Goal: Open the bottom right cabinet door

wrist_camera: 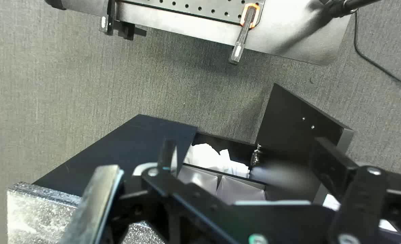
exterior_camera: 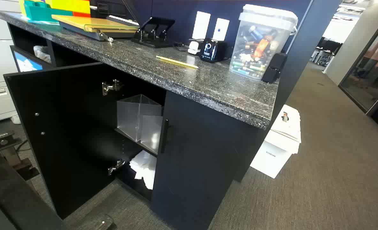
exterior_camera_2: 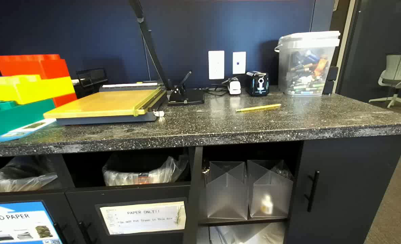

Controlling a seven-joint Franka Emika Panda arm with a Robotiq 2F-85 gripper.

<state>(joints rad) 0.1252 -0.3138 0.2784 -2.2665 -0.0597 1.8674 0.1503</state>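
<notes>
The bottom right cabinet door (exterior_camera: 195, 159) is a plain matte-black panel under the right end of the counter, and it looks shut. It also shows in an exterior view (exterior_camera_2: 346, 193) with a vertical black bar handle (exterior_camera_2: 312, 191) near its left edge. In the wrist view the door (wrist_camera: 119, 145) is seen from above at the left, with no handle visible. My gripper (wrist_camera: 245, 145) is open and empty in the wrist view. Its fingers spread above the cabinet front, one over the door and one over the open neighbouring panel. No gripper shows in the exterior views.
The neighbouring black door (exterior_camera: 64, 137), with small pale spots, stands swung outward. Clear holders (exterior_camera_2: 227, 193) and white papers (exterior_camera: 145, 167) are inside. The granite counter (exterior_camera_2: 200, 135) overhangs the doors. A white box (exterior_camera: 272, 150) stands beside the cabinet. A metal base (wrist_camera: 187, 23) faces it.
</notes>
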